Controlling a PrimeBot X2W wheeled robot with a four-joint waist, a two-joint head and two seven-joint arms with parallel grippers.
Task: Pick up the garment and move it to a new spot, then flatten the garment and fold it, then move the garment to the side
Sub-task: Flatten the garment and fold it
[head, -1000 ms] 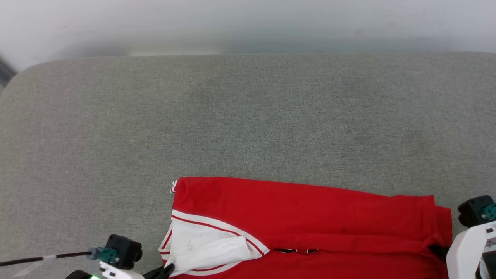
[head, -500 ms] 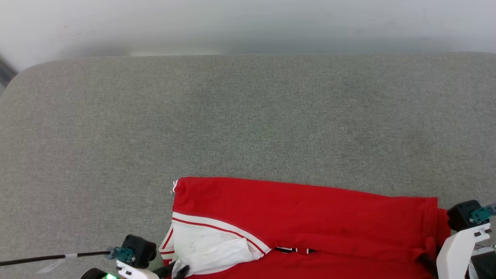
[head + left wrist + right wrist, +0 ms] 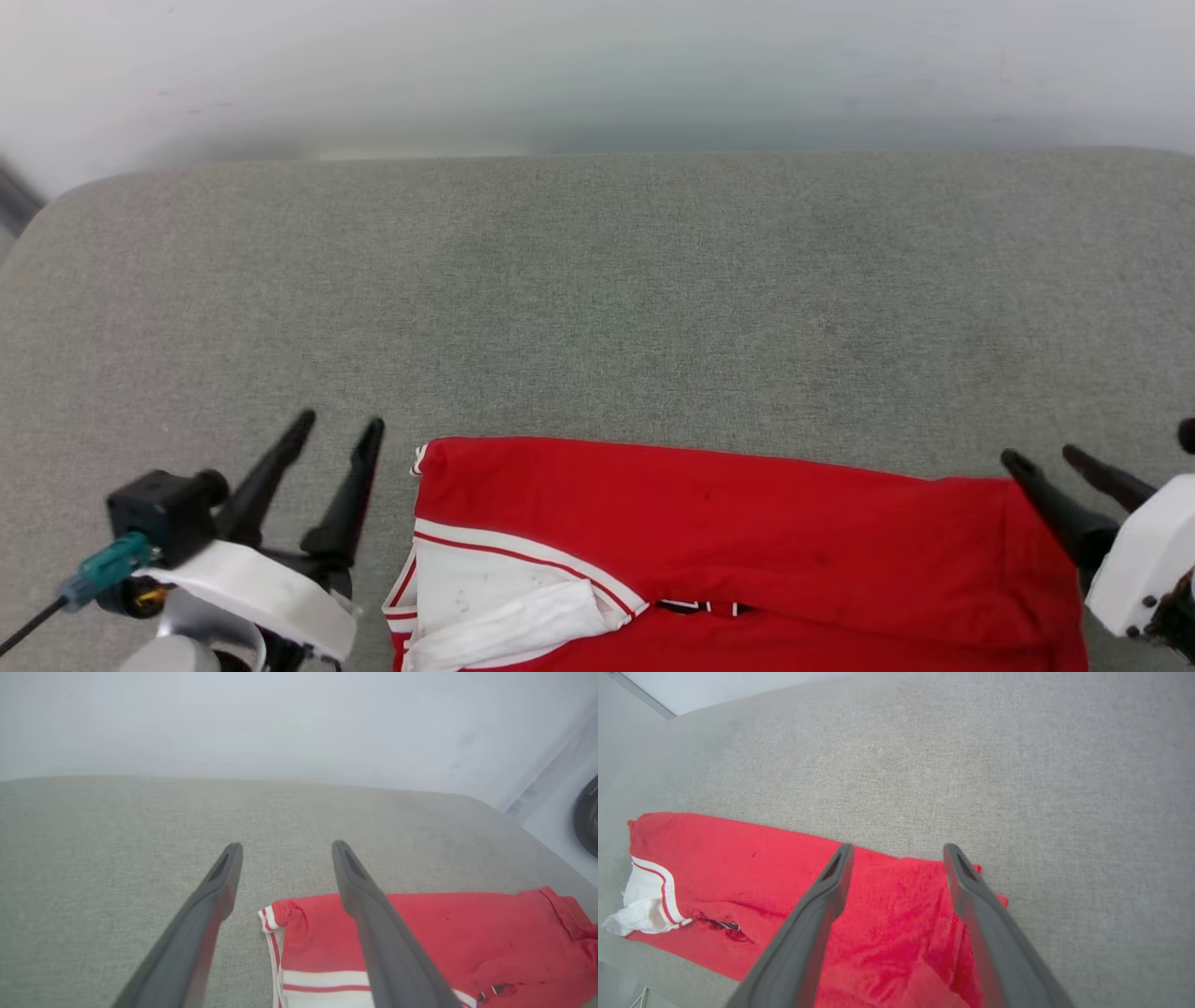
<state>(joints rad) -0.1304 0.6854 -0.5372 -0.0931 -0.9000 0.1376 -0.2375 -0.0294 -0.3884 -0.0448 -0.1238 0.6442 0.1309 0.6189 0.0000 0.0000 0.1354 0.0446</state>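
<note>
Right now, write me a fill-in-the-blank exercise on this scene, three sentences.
1. The garment lying on the grey surface is mostly ____ in colour.
2. Its sleeve is ____ with striped trim.
3. The left hand and the right hand both have their fingers ____, gripping nothing.
Missing words: red; white; open.
</note>
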